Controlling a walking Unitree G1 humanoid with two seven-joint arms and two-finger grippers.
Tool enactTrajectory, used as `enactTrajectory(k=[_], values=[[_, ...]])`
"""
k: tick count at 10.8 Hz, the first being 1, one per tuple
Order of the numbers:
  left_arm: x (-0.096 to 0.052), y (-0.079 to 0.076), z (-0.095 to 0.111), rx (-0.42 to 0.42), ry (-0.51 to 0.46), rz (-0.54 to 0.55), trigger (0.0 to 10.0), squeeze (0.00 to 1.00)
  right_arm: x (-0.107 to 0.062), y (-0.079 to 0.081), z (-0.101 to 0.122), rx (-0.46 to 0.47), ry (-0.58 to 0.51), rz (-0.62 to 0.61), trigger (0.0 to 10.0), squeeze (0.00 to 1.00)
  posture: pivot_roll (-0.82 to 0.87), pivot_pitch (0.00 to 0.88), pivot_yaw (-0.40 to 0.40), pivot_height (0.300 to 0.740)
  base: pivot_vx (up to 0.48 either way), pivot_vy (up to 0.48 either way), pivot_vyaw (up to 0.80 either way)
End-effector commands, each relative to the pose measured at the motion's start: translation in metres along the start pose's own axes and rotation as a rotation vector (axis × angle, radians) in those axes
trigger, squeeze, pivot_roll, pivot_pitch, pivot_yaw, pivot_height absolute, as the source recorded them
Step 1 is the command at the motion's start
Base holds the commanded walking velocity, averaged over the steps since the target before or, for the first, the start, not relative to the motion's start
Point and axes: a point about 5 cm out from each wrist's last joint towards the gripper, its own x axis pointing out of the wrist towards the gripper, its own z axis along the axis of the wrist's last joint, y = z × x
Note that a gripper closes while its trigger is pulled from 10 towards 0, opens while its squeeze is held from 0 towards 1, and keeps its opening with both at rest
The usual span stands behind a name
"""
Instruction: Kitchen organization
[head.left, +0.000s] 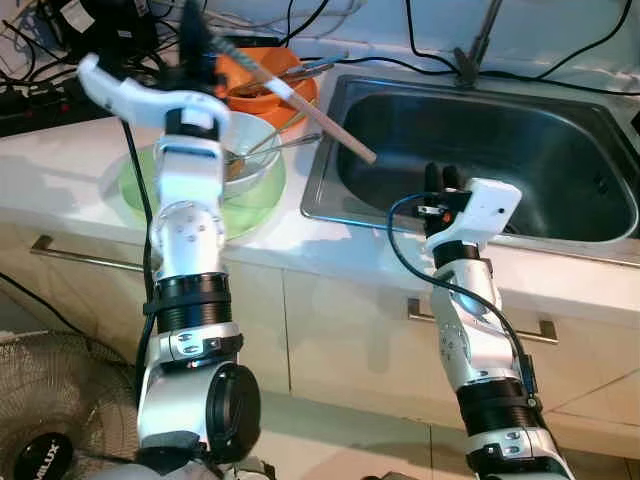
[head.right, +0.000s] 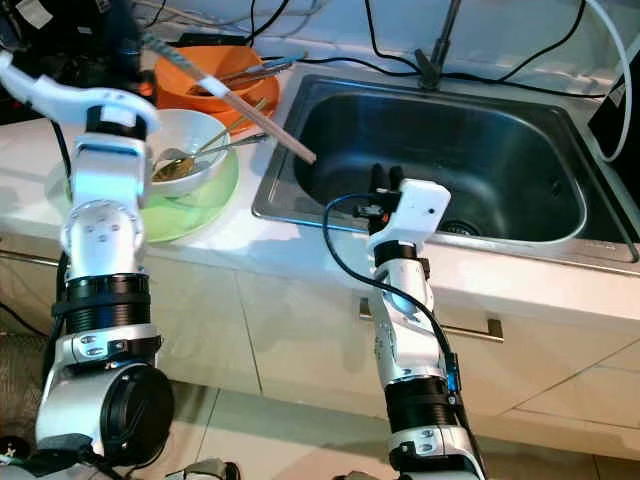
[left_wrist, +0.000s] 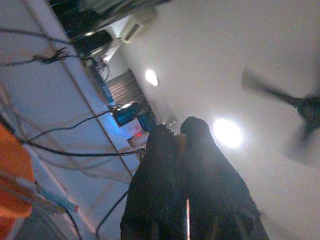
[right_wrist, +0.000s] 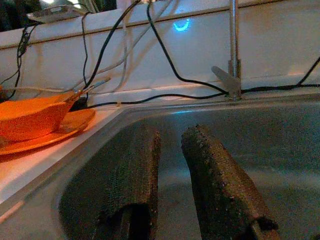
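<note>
Left hand (head.left: 196, 30) closed on chopstick (head.left: 310, 110), above white bowl (head.right: 190, 135); right hand (head.left: 441, 178) empty, slightly parted, at sink (head.left: 560, 150) rim, 4 o'clock of chopstick.

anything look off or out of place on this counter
The chopsticks held in the left gripper jut out slantwise, their tips hanging over the sink corner. Black cables trail along the counter behind the sink, close to the faucet.

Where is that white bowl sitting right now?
The white bowl sits on a green plate on the counter, left of the sink, just in front of the orange bowl.
</note>
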Motion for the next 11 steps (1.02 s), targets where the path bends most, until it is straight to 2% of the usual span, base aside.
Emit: enactTrajectory(k=[1,2,3,4,5,9,10,11], values=[[0.005,-0.015,-0.001,0.068,0.01,-0.069,10.0,0.0,0.003,0.002,0.002,-0.016,0.001,0.009,10.0,0.0,0.06,0.045,-0.009,0.74,0.0,0.0,0.0],[0.009,-0.032,-0.003,0.181,0.029,-0.154,10.0,0.0,0.002,0.001,-0.001,-0.063,0.012,0.015,10.0,0.52,0.07,0.047,-0.009,0.74,0.0,0.0,0.0],[0.01,-0.036,-0.005,0.224,0.041,-0.177,10.0,0.0,0.003,0.001,-0.002,-0.135,0.014,0.024,10.0,1.0,0.07,0.048,-0.01,0.74,0.0,0.0,0.0],[0.011,-0.038,-0.01,0.248,0.054,-0.193,10.0,0.0,0.003,0.005,-0.001,-0.299,-0.007,0.086,10.0,1.0,0.07,0.049,-0.01,0.74,0.0,0.0,0.0],[0.011,-0.038,-0.016,0.255,0.064,-0.192,10.0,0.0,0.002,0.014,-0.002,-0.4,-0.029,0.161,10.0,1.0,0.07,0.049,-0.009,0.74,0.0,0.0,0.0],[0.015,-0.049,-0.033,0.267,0.078,-0.239,10.0,0.0,0.002,0.026,0.002,-0.405,-0.054,0.216,10.0,0.99,0.06,0.055,-0.008,0.74,0.0,0.0,0.0],[0.016,-0.053,-0.036,0.255,0.081,-0.255,10.0,0.0,0.003,0.029,0.003,-0.398,-0.056,0.236,10.0,0.0,0.06,0.057,-0.007,0.74,0.0,0.0,0.0],[0.017,-0.057,-0.04,0.243,0.084,-0.269,10.0,0.0,0.002,0.031,0.004,-0.395,-0.057,0.246,10.0,0.0,0.06,0.057,-0.005,0.74,0.0,0.0,0.0]])
